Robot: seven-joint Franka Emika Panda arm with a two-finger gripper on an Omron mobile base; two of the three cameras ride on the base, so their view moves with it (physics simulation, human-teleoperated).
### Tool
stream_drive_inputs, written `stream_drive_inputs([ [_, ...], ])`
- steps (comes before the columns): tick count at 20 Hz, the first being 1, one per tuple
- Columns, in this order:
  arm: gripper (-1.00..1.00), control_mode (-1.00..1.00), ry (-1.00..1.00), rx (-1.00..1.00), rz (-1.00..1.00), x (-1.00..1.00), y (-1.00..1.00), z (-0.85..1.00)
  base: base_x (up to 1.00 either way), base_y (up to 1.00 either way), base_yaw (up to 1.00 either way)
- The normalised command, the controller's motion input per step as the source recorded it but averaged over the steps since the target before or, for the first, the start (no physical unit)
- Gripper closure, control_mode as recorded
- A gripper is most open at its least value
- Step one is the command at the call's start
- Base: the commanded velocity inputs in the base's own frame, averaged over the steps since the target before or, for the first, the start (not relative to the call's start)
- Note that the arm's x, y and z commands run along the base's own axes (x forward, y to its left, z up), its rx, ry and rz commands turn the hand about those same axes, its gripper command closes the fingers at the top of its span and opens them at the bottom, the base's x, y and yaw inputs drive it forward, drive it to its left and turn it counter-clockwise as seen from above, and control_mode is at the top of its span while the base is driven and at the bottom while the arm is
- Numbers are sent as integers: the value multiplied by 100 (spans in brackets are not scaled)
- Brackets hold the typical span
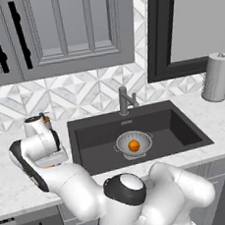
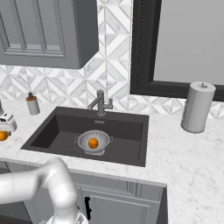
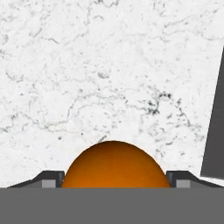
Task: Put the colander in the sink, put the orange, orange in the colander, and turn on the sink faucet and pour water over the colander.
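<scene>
The colander [image 1: 134, 144] [image 2: 93, 142] sits on the floor of the sink [image 1: 180, 126] [image 2: 127, 135] with one orange [image 1: 134, 145] [image 2: 92, 143] inside it. The sink faucet [image 1: 125, 101] [image 2: 101, 103] stands behind the basin, and no water runs from it. On the counter left of the sink, my gripper [image 1: 51, 162] [image 2: 4, 130] [image 3: 114, 181] points down at the second orange [image 1: 50, 166] [image 2: 2, 136] [image 3: 114, 165]. Its fingertips [image 3: 52, 180] press against both sides of that fruit, so it is shut on it.
A soap dispenser [image 2: 33, 104] stands at the back left of the sink, just behind my hand. A paper towel roll [image 1: 217, 78] [image 2: 197, 107] is at the back right. White marble counter [image 3: 109, 65] lies under the hand, with the sink's dark edge [image 3: 214, 131] close by.
</scene>
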Motion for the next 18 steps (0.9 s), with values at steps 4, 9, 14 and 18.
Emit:
stream_drive_inputs([
  [4, 100, -100, -1, 0, 0, -12, -78, 12, 0, 0, 0],
  [9, 100, -100, -1, 0, -1, -11, -85, 5, 0, 0, 0],
  [14, 100, -100, -2, 0, 0, -1, -81, 10, 0, 0, 0],
  [18, 100, -100, -2, 0, 0, 0, -65, 4, 0, 0, 0],
])
